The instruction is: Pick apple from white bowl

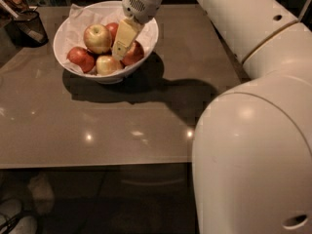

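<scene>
Blk mesh cup (30, 27), brown tbl (122, 126)

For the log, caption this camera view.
Tool down inside the white bowl, beside a red apple, on the brown table.

The claw (119, 52), down in the white bowl (63, 30), is covering part of the apple (137, 53) and the bowl's far rim; the picture's edges are cutting off the arm (253, 130) and the bench (97, 126).
</scene>
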You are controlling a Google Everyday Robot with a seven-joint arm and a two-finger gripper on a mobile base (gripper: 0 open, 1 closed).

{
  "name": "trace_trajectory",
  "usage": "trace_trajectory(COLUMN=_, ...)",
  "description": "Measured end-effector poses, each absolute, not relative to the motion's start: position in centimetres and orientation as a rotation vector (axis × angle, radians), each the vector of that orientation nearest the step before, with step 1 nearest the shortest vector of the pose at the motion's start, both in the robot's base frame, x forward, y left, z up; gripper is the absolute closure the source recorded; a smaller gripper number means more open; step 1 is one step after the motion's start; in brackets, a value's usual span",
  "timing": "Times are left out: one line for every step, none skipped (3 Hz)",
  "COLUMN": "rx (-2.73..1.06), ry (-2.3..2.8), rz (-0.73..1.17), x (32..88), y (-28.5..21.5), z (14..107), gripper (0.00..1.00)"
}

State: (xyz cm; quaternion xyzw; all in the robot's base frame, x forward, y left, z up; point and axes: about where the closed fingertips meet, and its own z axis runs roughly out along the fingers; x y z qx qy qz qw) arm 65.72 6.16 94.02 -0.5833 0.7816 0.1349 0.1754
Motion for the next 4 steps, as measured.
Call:
trace_trajectory(rx=-1.669, ry=2.220, rz=0.372, x=65.9, y=6.4, z=93.6, gripper=0.25)
trace_trajectory(rx=-1.678, ry=2.226, rz=0.359, x=66.2, y=6.3, z=93.3, gripper=0.23)
trace_trajectory(rx=-1.678, ry=2.226, rz=0.359, x=66.2, y=6.3, z=93.3, gripper=0.23)
trace_trajectory(rx=-1.658, ry=2.257, rz=0.363, x=66.1, y=5.5, z=92.3, gripper=0.24)
